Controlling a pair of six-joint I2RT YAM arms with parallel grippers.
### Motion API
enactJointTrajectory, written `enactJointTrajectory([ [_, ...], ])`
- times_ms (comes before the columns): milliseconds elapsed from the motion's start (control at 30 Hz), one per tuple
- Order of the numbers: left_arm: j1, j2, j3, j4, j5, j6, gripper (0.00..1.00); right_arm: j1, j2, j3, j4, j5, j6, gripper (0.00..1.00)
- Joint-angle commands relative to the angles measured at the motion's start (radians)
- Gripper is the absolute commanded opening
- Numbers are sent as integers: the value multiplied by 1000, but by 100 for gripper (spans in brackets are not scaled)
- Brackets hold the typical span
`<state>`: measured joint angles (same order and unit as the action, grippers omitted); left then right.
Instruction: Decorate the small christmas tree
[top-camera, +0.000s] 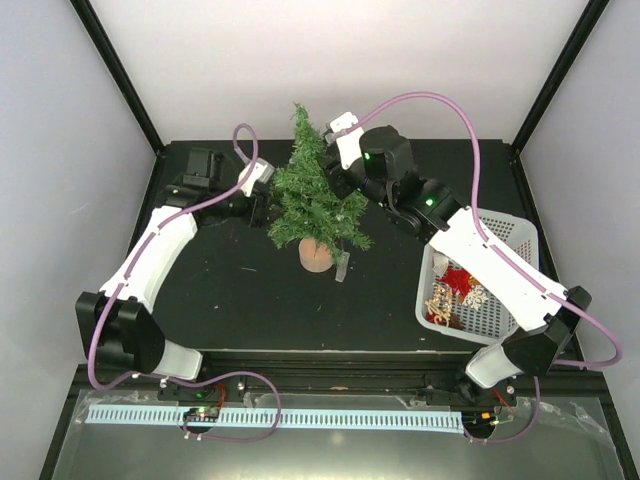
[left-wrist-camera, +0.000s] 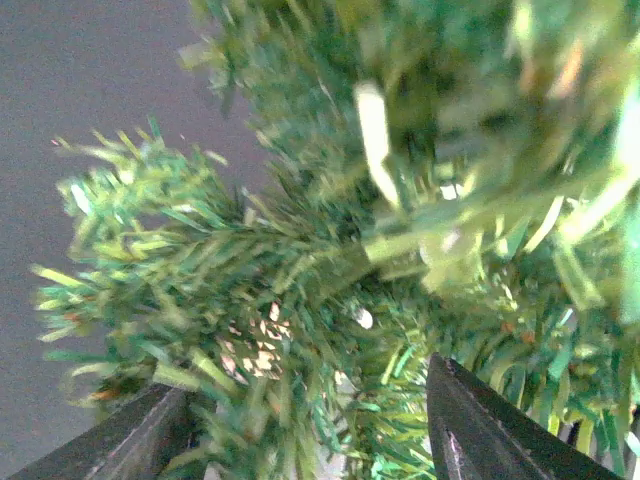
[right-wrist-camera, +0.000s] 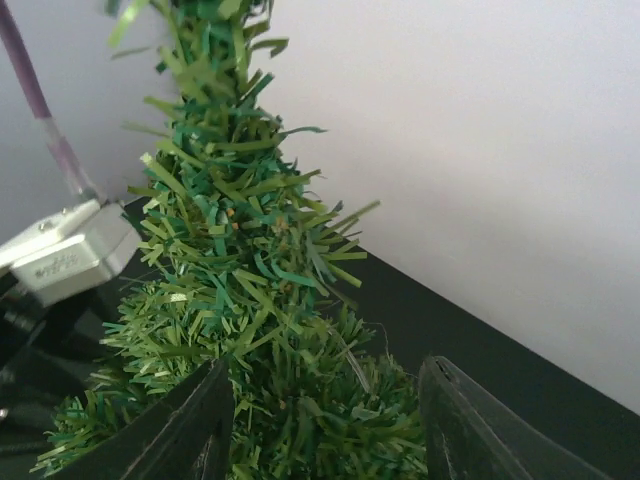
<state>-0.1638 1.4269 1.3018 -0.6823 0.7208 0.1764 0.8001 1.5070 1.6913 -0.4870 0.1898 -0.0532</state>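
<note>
Left gripper (left-wrist-camera: 300, 380), right gripper (right-wrist-camera: 328, 365), one tree (top-camera: 312, 205)

Seen from above, the fingertips of the left gripper (left-wrist-camera: 310, 425) sink out of sight among the branches of the small christmas tree (top-camera: 310, 205), and the right gripper (right-wrist-camera: 325, 420) vanishes behind its foliage. Up close on the left wrist, the needles smear into a green blur, and its fingers (left-wrist-camera: 130, 440) run off the bottom edge. The red and gold bits in the white basket (top-camera: 512, 225) are too small to name.

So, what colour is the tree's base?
The base is light tan, seen best in the top external view.
</note>
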Motion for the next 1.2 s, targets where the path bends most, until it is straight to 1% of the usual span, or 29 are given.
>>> enactJointTrajectory([
  [0,-33,-43,-45,-53,31,48,58,-4,21,40,-38,29,47,52],
  [100,-58,-81,-74,-73,30,62,57,-9,25,36,-44,73,62,52],
  [267,-74,-122,-114,-91,64,66,56,-29,-4,-13,-18,79,99,52],
  [400,-92,-140,-126,-90,101,73,54,-30,-13,-38,-28,68,120,52],
  [500,-133,-173,-134,-77,118,67,54,-31,-13,-56,-30,87,126,52],
  [700,-227,-179,-139,-71,174,94,55,-67,9,-63,19,41,138,52],
  [800,-268,-185,-139,-69,188,102,54,-79,28,-54,45,48,131,52],
  [867,-273,-208,-138,-57,180,106,52,-98,28,-60,72,46,133,52],
  [900,-273,-225,-139,-45,158,108,49,-115,24,-70,89,36,141,52],
  [967,-274,-276,-148,-24,124,125,48,-157,22,-81,113,-3,162,52],
  [1067,-275,-376,-189,43,56,115,47,-220,37,-65,117,-72,177,52],
  [1167,-275,-430,-197,69,-8,108,49,-237,65,-28,101,-89,163,52],
])
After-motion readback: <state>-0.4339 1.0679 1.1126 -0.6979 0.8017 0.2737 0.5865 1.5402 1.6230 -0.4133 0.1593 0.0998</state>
